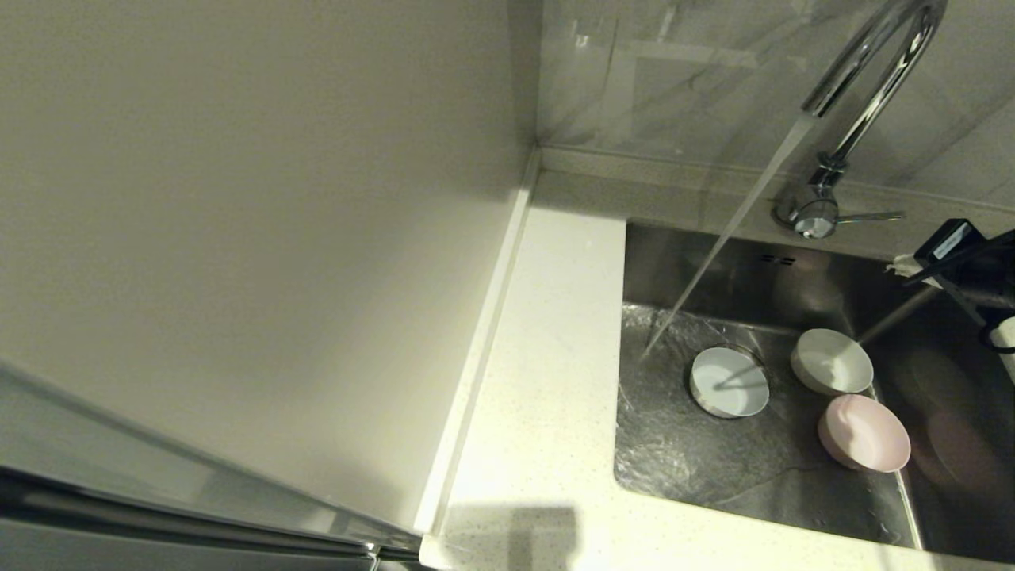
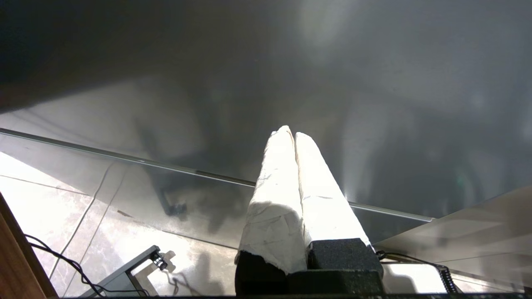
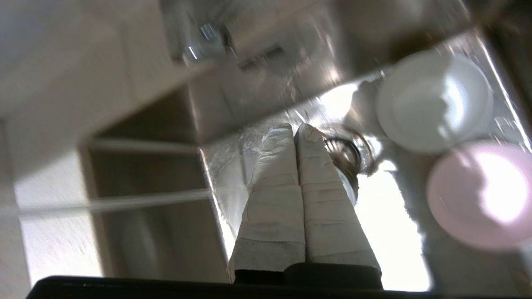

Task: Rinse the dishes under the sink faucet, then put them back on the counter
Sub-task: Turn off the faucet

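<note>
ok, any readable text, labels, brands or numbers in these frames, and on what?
None can be read.
Pale label on the black module at the head view's right edge, above the sink: print too small to read.
Faucet, white bowl, pale blue bowl, pink bowl, counter: no markings visible.
Wrist views: no text in either.

a plain cream wall panel (image 1: 238, 238) fills my left; right of it, grey marbled backsplash tiles (image 1: 674, 87).
</note>
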